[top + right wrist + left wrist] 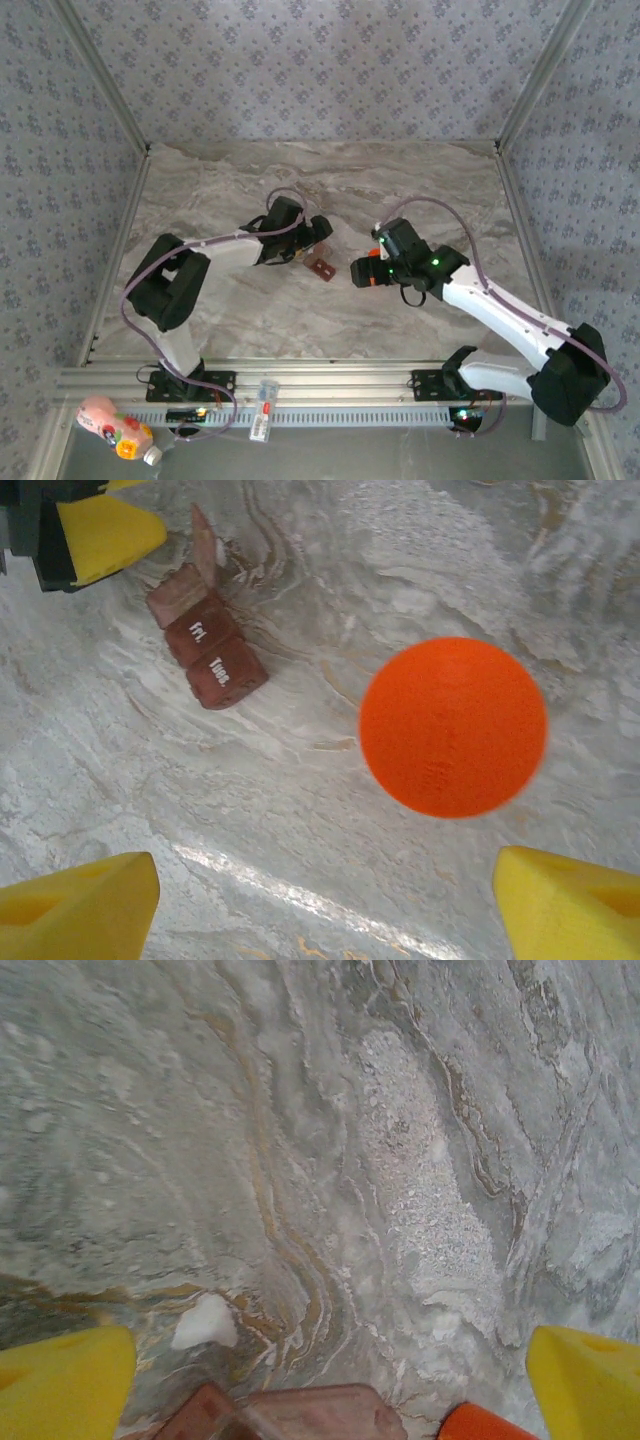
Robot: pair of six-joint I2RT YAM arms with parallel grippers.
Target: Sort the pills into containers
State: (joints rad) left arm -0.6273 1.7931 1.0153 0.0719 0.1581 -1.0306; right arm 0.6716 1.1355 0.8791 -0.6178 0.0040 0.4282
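1. Containers (213, 650): this dark reddish-brown strip of compartments lies flat on the marble table (420, 550), about mid-table, between my two pincers. Two shut lids read "Fri." and "Tues."; the lid (203, 542) at the end nearest my left pincer stands up, so that compartment looks open.
2. A small white pill (205, 1322) lies loose on the table just beside the strip's end, not inside it.
3. My left pincer (325, 1380) hangs right above that spot, its fingers spread as wide as they go and holding nothing.
4. My right pincer (325, 905) is spread wide too and grips nothing. The orange bottle (453, 726) shows end-on ahead of it, touching neither finger. I cannot tell whether it rests on the table.
5. I judge the step in hand to be picking up the orange bottle with my right pincer. Getting the loose pill into the open compartment would call for my left pincer to come down astride the pill and close gently. The strip is so near that a finger could shove it. Then I would lift the pill and let go over the raised-lid compartment.
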